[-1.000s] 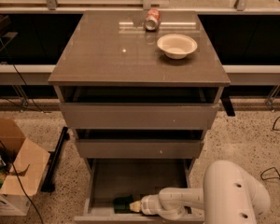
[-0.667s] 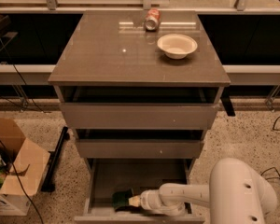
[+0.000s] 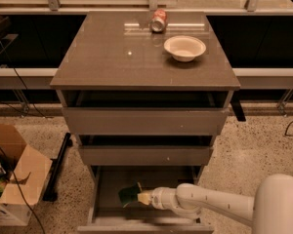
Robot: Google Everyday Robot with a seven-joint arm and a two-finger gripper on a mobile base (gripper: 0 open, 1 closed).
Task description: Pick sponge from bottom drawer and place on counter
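Observation:
The dark green sponge [image 3: 129, 195] is tilted inside the open bottom drawer [image 3: 105, 213], raised off its pale floor. My gripper [image 3: 142, 197] reaches into the drawer from the right on a white arm and is shut on the sponge's right end. The glossy brown-grey counter [image 3: 112, 57] tops the cabinet above. The two upper drawers stand slightly open and overhang the back of the bottom drawer.
A white bowl [image 3: 184, 48] and a red soda can [image 3: 158, 20] lying on its side sit at the counter's back right. An open cardboard box [image 3: 14, 179] and a dark bar [image 3: 57, 167] lie on the floor to the left. My white arm [image 3: 278, 206] fills the lower right.
The sponge has come up off the drawer floor and tilted, held at my gripper's tip. The gripper and arm have risen slightly.

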